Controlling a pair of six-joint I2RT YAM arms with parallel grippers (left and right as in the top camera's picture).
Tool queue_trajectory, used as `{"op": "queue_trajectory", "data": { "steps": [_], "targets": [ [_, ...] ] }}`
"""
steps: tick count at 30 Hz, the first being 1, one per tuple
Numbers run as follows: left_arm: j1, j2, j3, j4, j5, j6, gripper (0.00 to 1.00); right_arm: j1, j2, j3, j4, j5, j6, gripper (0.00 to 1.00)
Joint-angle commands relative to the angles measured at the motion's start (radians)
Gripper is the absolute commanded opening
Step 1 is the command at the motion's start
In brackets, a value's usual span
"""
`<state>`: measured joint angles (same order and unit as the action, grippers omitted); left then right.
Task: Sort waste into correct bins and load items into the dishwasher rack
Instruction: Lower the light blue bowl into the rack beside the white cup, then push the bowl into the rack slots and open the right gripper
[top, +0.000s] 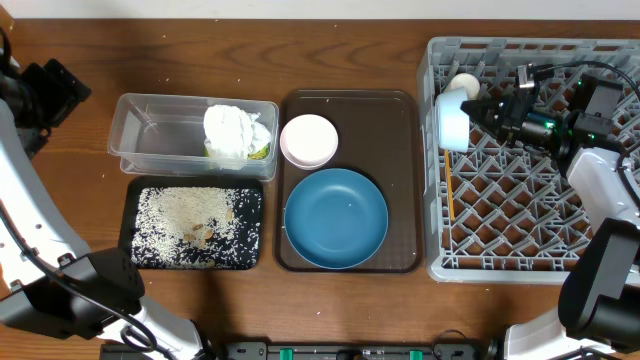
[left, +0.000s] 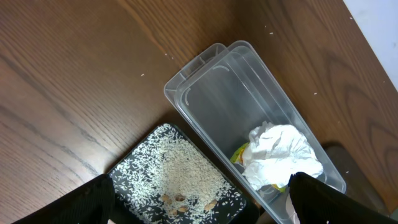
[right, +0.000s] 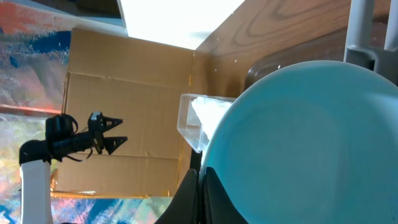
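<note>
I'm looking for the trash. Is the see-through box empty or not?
Not empty. The clear tub holds crumpled white napkins and a yellow-green wrapper at one end; the rest of it is bare.

Soft, even light with weak shadows. The right wrist view is overexposed at the top; the near dish (right: 298, 143) looks blurry.

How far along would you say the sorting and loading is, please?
Done: napkins and wrapper in the clear tub, rice grains on the black tray, cup and chopsticks in the rack. In hand: the right gripper holds the light-blue dish at the rack. Left: blue plate and pinkish bowl on the brown tray.
</note>
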<state>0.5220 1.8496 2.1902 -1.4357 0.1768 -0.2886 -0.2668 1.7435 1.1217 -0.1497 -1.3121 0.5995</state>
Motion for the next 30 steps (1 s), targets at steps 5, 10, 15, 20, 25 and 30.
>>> {"op": "queue_trajectory", "data": {
  "steps": [5, 10, 15, 20, 25, 30],
  "targets": [
    [0.003, 0.006, 0.005, -0.003, -0.005, -0.002, 0.92, 0.004, 0.001, -0.026, -0.003, -0.001, -0.01, 0.01],
    [0.003, 0.006, 0.005, -0.003, -0.005, -0.002, 0.92, 0.003, 0.001, -0.078, 0.029, -0.001, -0.021, 0.01],
    [0.003, 0.006, 0.005, -0.003, -0.005, -0.002, 0.92, -0.011, 0.001, -0.098, 0.065, -0.013, -0.005, 0.01],
    [0.003, 0.006, 0.005, -0.003, -0.005, -0.002, 0.92, -0.022, 0.001, -0.098, 0.359, -0.139, 0.256, 0.01],
    [0.003, 0.006, 0.005, -0.003, -0.005, -0.002, 0.92, -0.02, 0.001, -0.099, 0.493, -0.161, 0.369, 0.01],
    [0.003, 0.007, 0.005, -0.003, -0.005, -0.002, 0.92, -0.022, 0.001, -0.135, 0.491, -0.15, 0.317, 0.01]
  ]
}}
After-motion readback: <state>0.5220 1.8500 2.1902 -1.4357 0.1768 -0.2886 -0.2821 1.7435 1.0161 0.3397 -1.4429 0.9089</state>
